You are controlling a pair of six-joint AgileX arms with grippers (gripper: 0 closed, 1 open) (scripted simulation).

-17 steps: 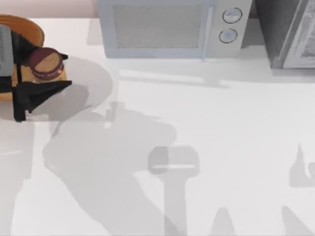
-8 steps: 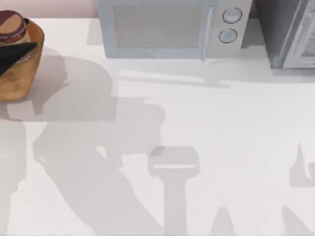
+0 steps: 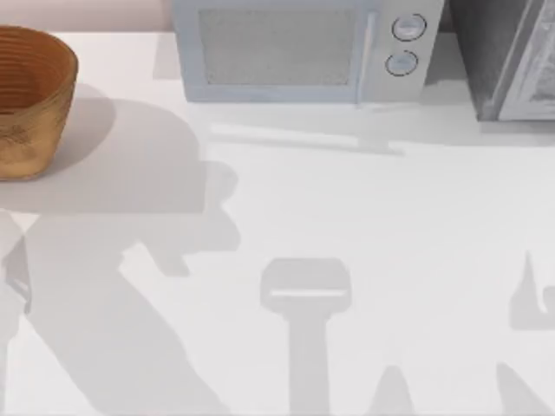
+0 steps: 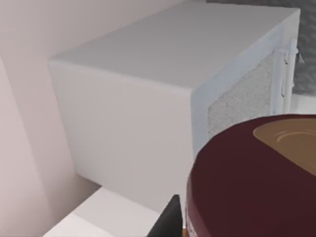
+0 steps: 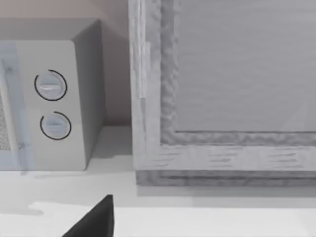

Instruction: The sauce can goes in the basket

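top: basket (image 3: 30,95) at left edge | left wrist: sauce can (image 4: 256,177) close up – fingers' state untellable

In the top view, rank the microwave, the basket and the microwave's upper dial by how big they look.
1. Microwave, the widest thing along the back edge.
2. Basket, at the table's left, partly cut off by the picture's edge, so its full extent is unsure.
3. Upper dial, by far the smallest.

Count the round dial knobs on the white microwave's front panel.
2, stacked on the white microwave panel's right side at the table's back: upper round dial knob, lower round dial knob.
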